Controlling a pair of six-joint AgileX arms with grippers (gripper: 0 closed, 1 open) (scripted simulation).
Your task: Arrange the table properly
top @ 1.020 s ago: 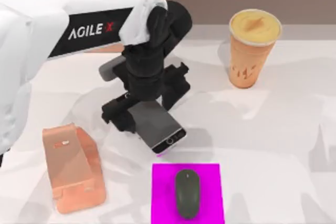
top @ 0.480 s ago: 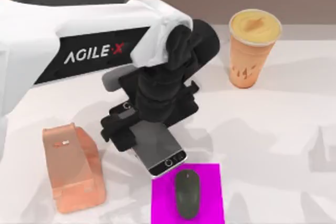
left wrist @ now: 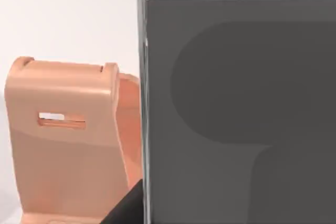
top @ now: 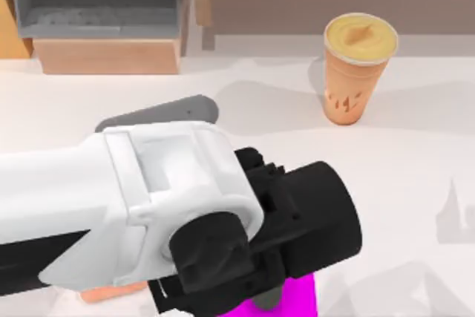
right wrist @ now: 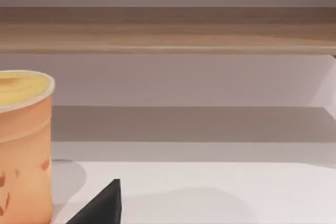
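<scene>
The left arm (top: 111, 213) stretches across the near left of the white surface (top: 415, 168), its black wrist over the magenta pad (top: 297, 298). In the left wrist view a dark phone (left wrist: 236, 108) sits close before the camera, the peach stand (left wrist: 63, 140) beside it; the left hand grips the phone. An orange cup (top: 358, 68) stands far right, before the shelf unit (top: 104, 27).
</scene>
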